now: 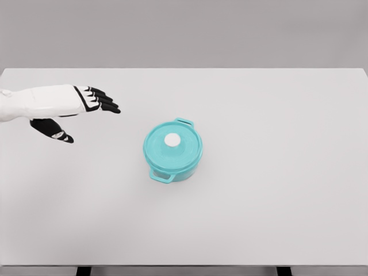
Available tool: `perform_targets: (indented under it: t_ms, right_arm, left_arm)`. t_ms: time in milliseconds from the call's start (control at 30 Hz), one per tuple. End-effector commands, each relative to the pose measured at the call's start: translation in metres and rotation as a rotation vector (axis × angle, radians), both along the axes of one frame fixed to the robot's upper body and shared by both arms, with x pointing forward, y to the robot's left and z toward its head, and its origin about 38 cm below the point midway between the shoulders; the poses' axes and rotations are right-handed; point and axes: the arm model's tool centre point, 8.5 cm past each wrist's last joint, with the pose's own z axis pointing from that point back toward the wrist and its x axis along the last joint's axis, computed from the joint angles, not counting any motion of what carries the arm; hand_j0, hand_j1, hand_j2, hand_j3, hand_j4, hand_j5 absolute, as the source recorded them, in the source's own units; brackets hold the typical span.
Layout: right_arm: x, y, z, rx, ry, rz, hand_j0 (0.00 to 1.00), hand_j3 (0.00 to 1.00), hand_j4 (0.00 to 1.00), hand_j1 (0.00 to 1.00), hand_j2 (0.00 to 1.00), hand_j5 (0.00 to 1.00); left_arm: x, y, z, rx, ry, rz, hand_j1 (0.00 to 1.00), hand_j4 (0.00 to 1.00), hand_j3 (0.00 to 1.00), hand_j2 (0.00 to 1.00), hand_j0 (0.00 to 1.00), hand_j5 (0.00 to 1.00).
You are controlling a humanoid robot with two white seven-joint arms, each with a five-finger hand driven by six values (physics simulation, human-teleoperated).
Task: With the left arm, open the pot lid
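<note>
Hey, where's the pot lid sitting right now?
In the head view the teal lid sits closed on the pot near the middle of the white table, its white knob facing up, to the right of the open left hand.

The pot (172,156) stands on the worktop (276,190), a little left of its middle, with the lid (172,145) on it and the knob (172,140) at the lid's centre. One pot handle (185,122) points toward the far right and the other (162,176) toward the near left. The left hand (80,109) comes in from the left edge, above the worktop, well apart from the pot and to its left and slightly behind it, with fingers (103,102) pointing right toward the pot and the thumb (54,131) on the near side.
</note>
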Motion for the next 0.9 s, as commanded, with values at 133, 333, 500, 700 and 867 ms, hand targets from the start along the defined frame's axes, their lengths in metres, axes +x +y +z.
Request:
perform_targets:
  t_ms: [133,333,500,700,867]
  right_arm:
    - [-0.005,0.0,0.0,-0.002,0.01,-0.002,1.0,1.0,1.0,1.0,1.0,1.0]
    - [-0.004,0.0,0.0,-0.002,0.008,-0.002,1.0,1.0,1.0,1.0,1.0,1.0]
    - [-0.005,0.0,0.0,-0.002,0.01,-0.002,1.0,1.0,1.0,1.0,1.0,1.0]
    - [-0.005,0.0,0.0,-0.002,0.01,-0.002,1.0,1.0,1.0,1.0,1.0,1.0]
    - [-0.005,0.0,0.0,-0.002,0.01,-0.002,1.0,1.0,1.0,1.0,1.0,1.0]
  left_arm:
    - [0.014,-0.046,-0.004,-0.035,0.01,-0.095,1.0,1.0,1.0,1.0,1.0,1.0]
    - [0.027,-0.122,-0.004,-0.039,0.024,-0.257,1.0,1.0,1.0,1.0,1.0,1.0]
    - [0.033,-0.164,-0.019,-0.027,0.076,-0.329,1.0,1.0,1.0,1.0,1.0,1.0]
    - [0.041,-0.172,-0.01,0.032,0.019,-0.335,1.0,1.0,1.0,1.0,1.0,1.0]
    - [0.059,-0.18,-0.033,0.061,0.059,-0.295,1.0,1.0,1.0,1.0,1.0,1.0]
